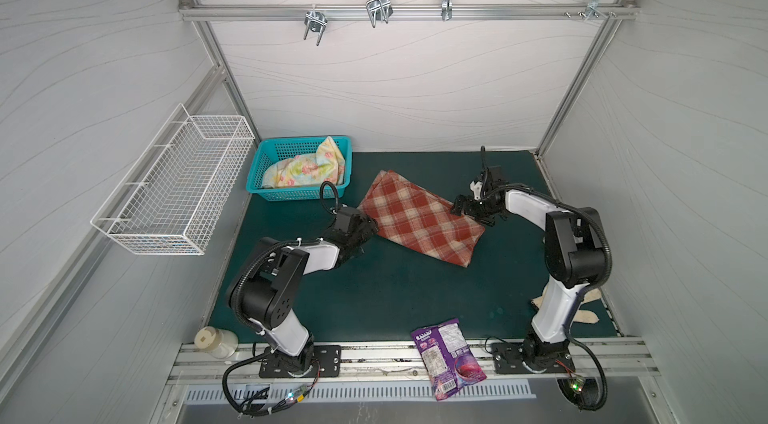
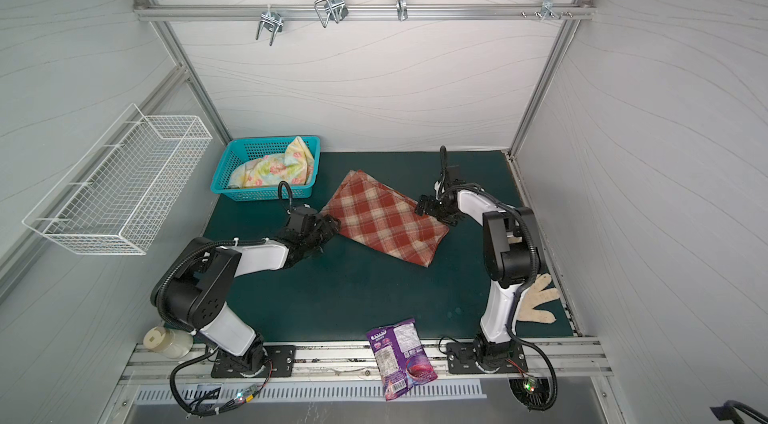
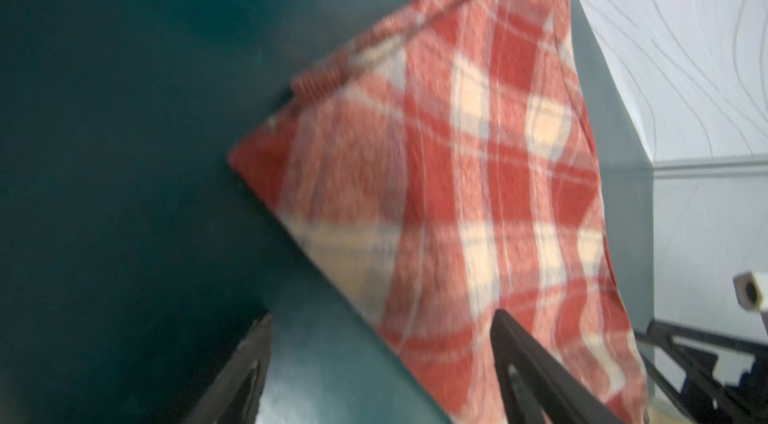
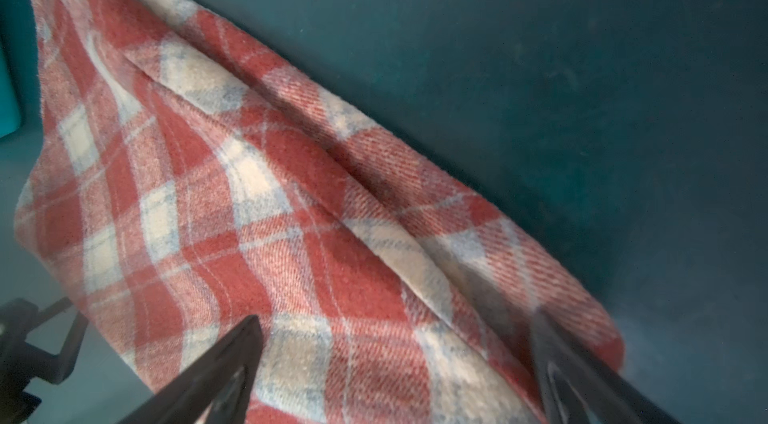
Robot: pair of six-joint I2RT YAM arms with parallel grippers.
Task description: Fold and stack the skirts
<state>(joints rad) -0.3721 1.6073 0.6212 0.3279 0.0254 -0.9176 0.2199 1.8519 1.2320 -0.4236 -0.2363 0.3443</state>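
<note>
Plaid skirt (image 1: 419, 220) lies folded flat on the green worktop (image 1: 374, 297), just beside the teal basket (image 1: 291, 193), which holds the floral skirt (image 1: 307, 170). Left fingers (image 3: 536, 363) spread wide at its basket-side edge. The right fingers (image 4: 232, 347) spread wide over the edge away from the basket, gripping nothing.

The green desk (image 1: 374, 297) carries a folded plaid skirt (image 1: 419, 222). A basket (image 1: 286, 192) stands beyond it to the left. A glove (image 2: 538, 303) and a snack bag (image 1: 446, 355) lie nearer the front.

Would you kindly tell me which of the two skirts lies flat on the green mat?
The red-and-cream plaid skirt; the floral skirt sits crumpled in the teal basket.
</note>
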